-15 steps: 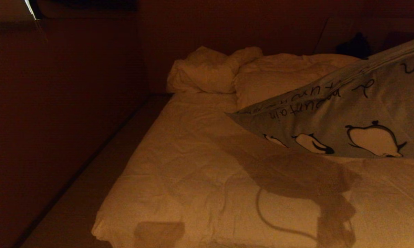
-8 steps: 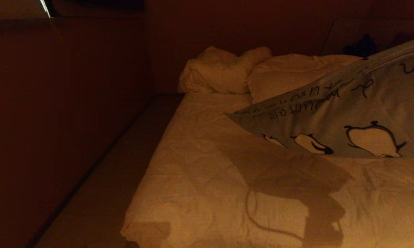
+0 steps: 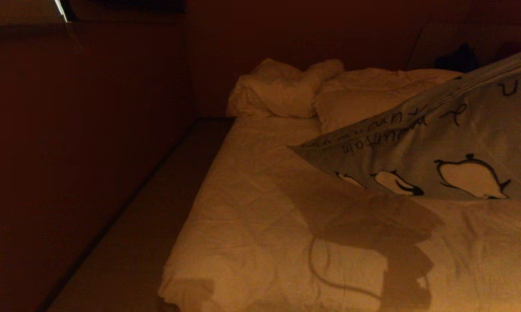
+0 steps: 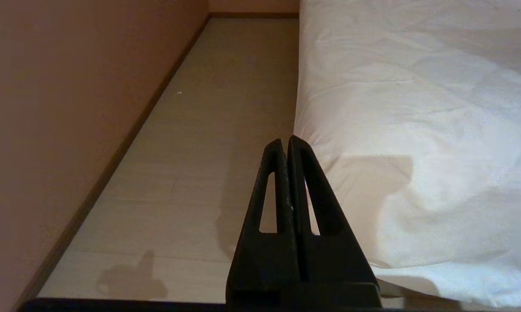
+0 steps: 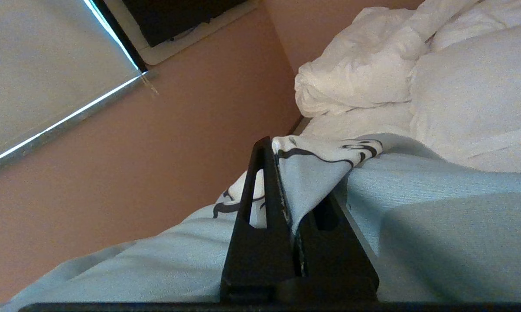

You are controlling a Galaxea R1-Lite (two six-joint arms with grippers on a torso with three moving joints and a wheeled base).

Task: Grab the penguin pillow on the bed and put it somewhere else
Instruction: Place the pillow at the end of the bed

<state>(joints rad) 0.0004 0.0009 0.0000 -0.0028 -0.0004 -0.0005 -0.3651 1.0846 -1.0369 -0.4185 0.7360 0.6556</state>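
The right gripper (image 5: 293, 173) is clamped on a fold of the penguin pillow (image 3: 438, 147); the pillow hangs tilted from it above the bed (image 3: 265, 225); plain white pillows (image 3: 286, 89) lie beyond; the left gripper (image 4: 286, 145), fingers pressed together, hangs beside the bed's edge over the floor (image 4: 208, 130).

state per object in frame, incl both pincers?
penguin pillow: lifted at an angle, one edge pinched, lower edge at the duvet
right pincer: shut on the pillow's fabric
left pincer: shut, empty, above the floor beside the bed
duvet: wrinkled, spread over the bed
white pillows: crumpled at the head end
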